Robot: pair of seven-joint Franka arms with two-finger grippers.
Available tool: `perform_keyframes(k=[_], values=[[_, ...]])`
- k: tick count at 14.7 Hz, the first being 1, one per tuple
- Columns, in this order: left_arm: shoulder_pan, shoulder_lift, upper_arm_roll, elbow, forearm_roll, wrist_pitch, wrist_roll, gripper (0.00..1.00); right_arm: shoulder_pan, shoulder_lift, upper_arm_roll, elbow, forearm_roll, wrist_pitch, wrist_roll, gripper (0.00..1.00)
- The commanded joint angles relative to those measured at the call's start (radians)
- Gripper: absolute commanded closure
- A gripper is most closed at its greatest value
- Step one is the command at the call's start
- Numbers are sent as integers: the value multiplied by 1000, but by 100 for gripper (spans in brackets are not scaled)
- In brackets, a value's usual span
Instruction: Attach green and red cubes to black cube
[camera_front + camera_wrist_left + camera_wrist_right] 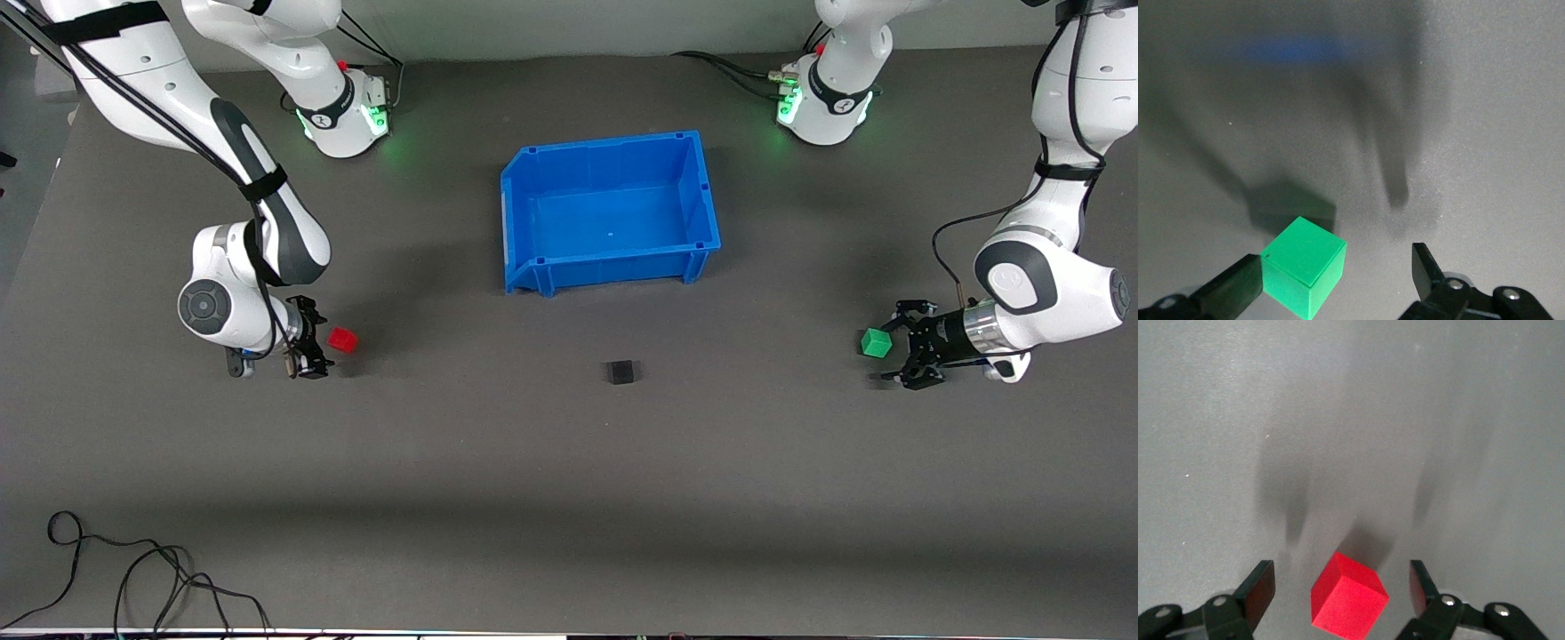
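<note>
Cubes lie corner-on between open grippers' fingers.

Matt grey mat (faintly speckled), glossy plastic bin

Robot lab: 2 Franka arms, grey mat, loose cables

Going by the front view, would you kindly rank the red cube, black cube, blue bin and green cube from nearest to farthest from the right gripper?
1. Red cube, between the open right gripper fingers.
2. Black cube, mid-table.
3. Blue bin, mid-table, farther from the camera; close to the black cube's rank.
4. Green cube, at the left gripper.
</note>
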Motion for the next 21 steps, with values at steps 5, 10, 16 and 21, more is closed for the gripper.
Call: perform_keyframes(k=[5,10,16,21], values=[[-5,-24,3,-30,-17,14,24,0,-6,26,46,-7,-45,-4,119,26],[-17,-31,2,-50,-18,19,13,0,-7,19,44,-9,-80,-9,113,45],[-17,-50,3,-64,-34,17,-7,36,-15,19,42,-21,-94,-7,109,34],[-16,-54,3,-61,-35,16,-27,77,-17,19,41,-23,-102,-9,83,36]])
